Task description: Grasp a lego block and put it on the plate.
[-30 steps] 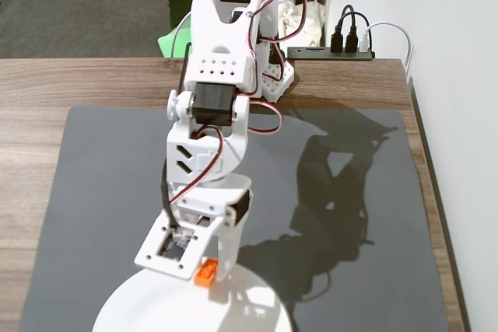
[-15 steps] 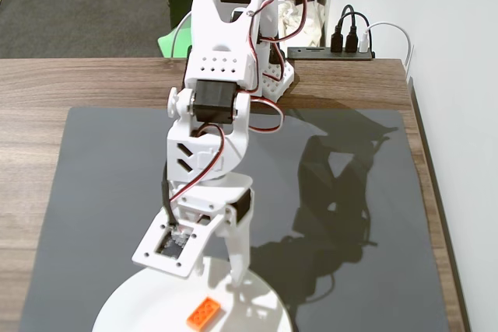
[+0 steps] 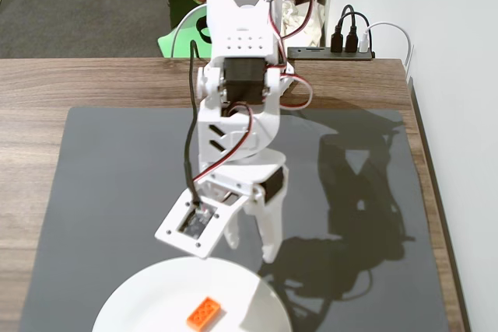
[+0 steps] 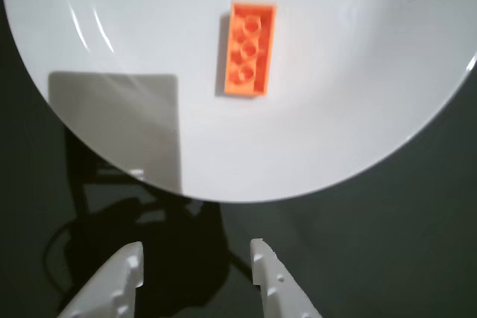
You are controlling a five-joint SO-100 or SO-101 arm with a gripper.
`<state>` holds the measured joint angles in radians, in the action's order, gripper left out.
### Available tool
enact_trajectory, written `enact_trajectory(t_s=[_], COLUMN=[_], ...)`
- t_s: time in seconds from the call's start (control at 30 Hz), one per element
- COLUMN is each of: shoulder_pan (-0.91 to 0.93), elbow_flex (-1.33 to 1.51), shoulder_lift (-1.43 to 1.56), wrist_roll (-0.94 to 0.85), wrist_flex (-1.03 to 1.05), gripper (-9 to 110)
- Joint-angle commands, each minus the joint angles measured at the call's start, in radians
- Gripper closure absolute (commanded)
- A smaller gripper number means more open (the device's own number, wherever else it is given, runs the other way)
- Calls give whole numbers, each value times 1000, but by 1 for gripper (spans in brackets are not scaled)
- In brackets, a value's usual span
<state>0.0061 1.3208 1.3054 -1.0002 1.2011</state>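
The orange lego block lies studs down on the white plate at the bottom of the fixed view. In the wrist view the lego block rests near the middle of the plate, free of any hold. My gripper hangs above the dark mat just behind the plate's far rim. In the wrist view my gripper is open and empty, its two white fingers apart over the mat, short of the plate's edge.
A dark grey mat covers the wooden table. A black power strip with plugs sits at the table's far edge by the white wall. The table's right edge runs close to the mat.
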Motion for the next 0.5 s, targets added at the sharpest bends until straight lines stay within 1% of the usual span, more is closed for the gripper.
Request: enact_trajectory(t_s=[0.0,0.3,0.47], shoulder_pan=[-6,-41,-40], elbow_flex=[-48,-61,-60], shoulder_lift=[80,118,138], wrist_roll=[84,387,535], wrist_flex=[23,175,225], gripper=[81,81,80])
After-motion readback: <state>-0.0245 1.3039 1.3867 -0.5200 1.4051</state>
